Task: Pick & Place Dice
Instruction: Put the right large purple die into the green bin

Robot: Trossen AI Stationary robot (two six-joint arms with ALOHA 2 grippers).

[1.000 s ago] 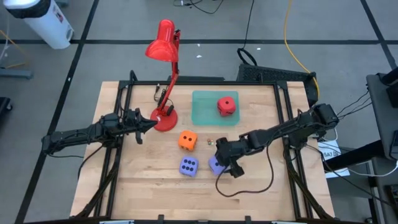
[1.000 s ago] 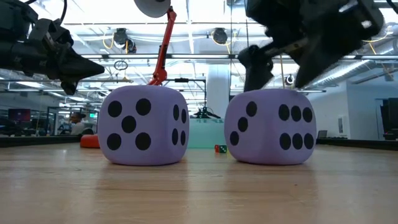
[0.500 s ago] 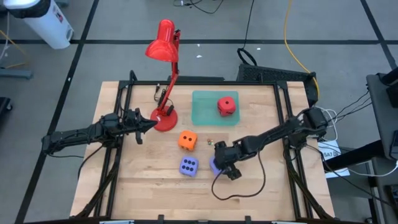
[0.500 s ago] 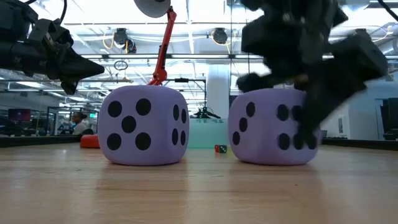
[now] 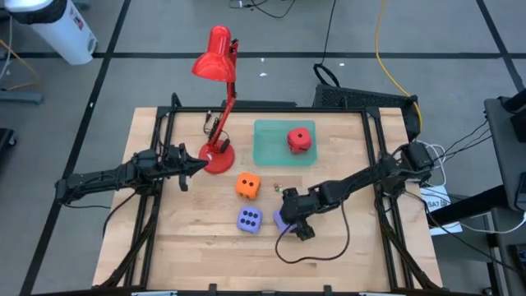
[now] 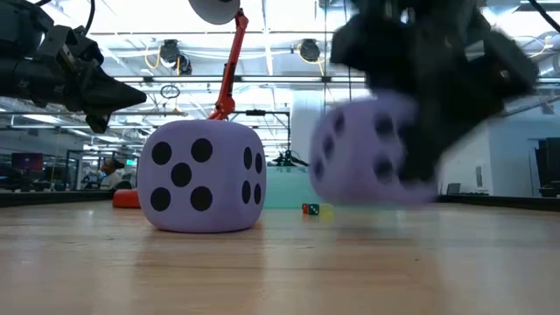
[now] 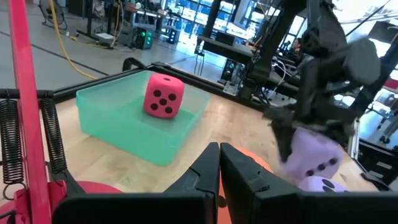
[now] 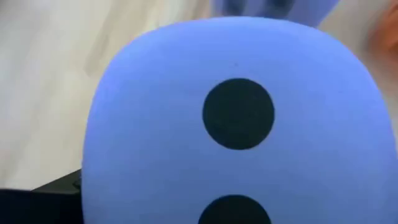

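Note:
My right gripper (image 5: 292, 217) is down over one purple-blue die (image 5: 281, 220), shut on it; in the low view that die (image 6: 363, 153) floats blurred above the table. The second purple-blue die (image 5: 250, 219) rests on its bottom face to the left of it. The orange die (image 5: 248, 185) sits on the wood farther back. The red die (image 5: 300, 139) lies inside the green tray (image 5: 269, 148). My left gripper (image 5: 194, 167) hovers shut beside the red lamp's base (image 5: 218, 156). My right gripper holds the purple-blue die (image 8: 236, 124) pinched between its two fingers, which come at it from above, slanting from the table's right. One dark finger (image 6: 437, 144) runs down the die's right face. The die is lifted clear of the table and tilted.
A red desk lamp (image 5: 215, 57) stands at the table's far left, its base close to my left gripper. The green tray sits at the far middle. A loose black cable (image 5: 316, 251) trails on the wood near the right arm. A few tiny dice (image 6: 312, 209) lie just right of the orange die.
My right gripper has come down over the right-hand purple-blue die, shifted slightly toward the table's left and near edge, taken hold and raised it. The die, flat on the wood a second ago, is now lifted clear and tipped.

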